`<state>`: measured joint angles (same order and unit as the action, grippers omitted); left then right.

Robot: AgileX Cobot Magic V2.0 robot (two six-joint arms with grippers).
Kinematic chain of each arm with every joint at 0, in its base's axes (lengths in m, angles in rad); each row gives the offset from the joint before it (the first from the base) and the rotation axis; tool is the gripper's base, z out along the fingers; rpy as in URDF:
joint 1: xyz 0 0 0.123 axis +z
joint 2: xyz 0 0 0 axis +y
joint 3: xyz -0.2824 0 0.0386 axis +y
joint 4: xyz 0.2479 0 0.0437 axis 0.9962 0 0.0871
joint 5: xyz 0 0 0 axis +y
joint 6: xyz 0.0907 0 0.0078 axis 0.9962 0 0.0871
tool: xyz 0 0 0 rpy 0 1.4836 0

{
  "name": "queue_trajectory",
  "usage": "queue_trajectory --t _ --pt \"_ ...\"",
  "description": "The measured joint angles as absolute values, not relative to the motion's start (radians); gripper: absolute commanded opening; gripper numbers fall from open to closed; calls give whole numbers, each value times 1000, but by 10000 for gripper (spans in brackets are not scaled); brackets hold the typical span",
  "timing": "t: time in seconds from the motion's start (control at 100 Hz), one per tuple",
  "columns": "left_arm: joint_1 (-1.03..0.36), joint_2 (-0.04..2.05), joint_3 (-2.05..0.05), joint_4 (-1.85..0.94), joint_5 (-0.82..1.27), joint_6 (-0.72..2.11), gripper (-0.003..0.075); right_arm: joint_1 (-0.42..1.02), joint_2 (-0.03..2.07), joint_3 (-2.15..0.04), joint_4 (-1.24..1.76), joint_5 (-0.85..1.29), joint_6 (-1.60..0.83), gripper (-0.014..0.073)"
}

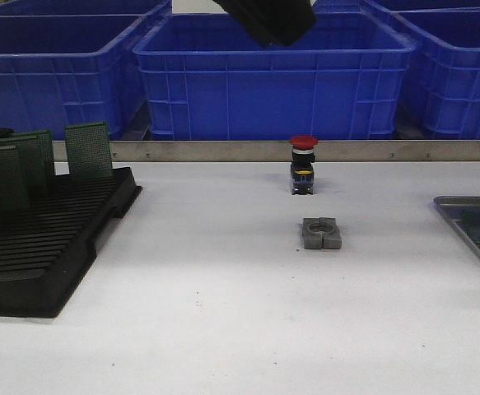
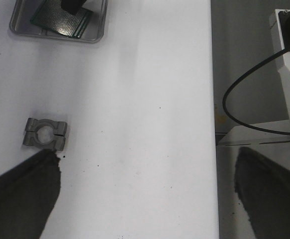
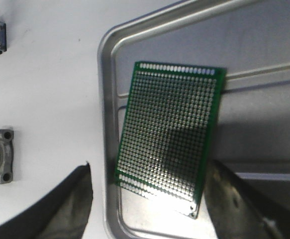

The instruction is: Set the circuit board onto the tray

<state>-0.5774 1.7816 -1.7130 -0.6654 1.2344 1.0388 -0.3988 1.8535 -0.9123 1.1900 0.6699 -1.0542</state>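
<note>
White tabletop [image 1: 223, 313] stretches under both arms, with blue crates [image 1: 272, 78] lined up behind a metal strip at its far edge. At the left stands a black rack [image 1: 50, 247] holding several green boards [image 1: 88, 150] upright in its slots. Near the middle sit a red-capped push button [image 1: 303, 164] and, just in front of it, a grey metal clamp [image 1: 321, 234]. The tray [image 1: 470, 216] lies at the right edge, only partly in the front view. The right wrist view shows a green circuit board [image 3: 169, 137] lying flat on the tray's ribbed floor, near one rounded corner and slightly askew to the rim. The right gripper [image 3: 149, 199] hangs above it with its fingers [image 3: 67, 206] spread wide on either side of the board, grasping nothing. The left gripper [image 2: 145, 194] hovers over bare table close to the clamp, its fingers [image 2: 23, 199] likewise parted and empty.
</note>
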Motion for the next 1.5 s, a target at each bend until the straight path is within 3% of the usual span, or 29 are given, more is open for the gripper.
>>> queue_trajectory --t 0.59,0.94,1.2,1.5 --pt "-577 1782 -1713 -665 1234 1035 650 -399 1849 -912 1190 665 -1052 507" --pt "-577 1674 -1696 -629 1183 961 650 -386 1700 -912 1190 671 -1052 507" --pt "-544 1530 -1578 -499 992 804 650 -250 1553 -912 1167 605 -1052 507" --pt "-336 1295 -1358 -497 741 666 650 -52 1385 -897 1100 495 -1052 507"
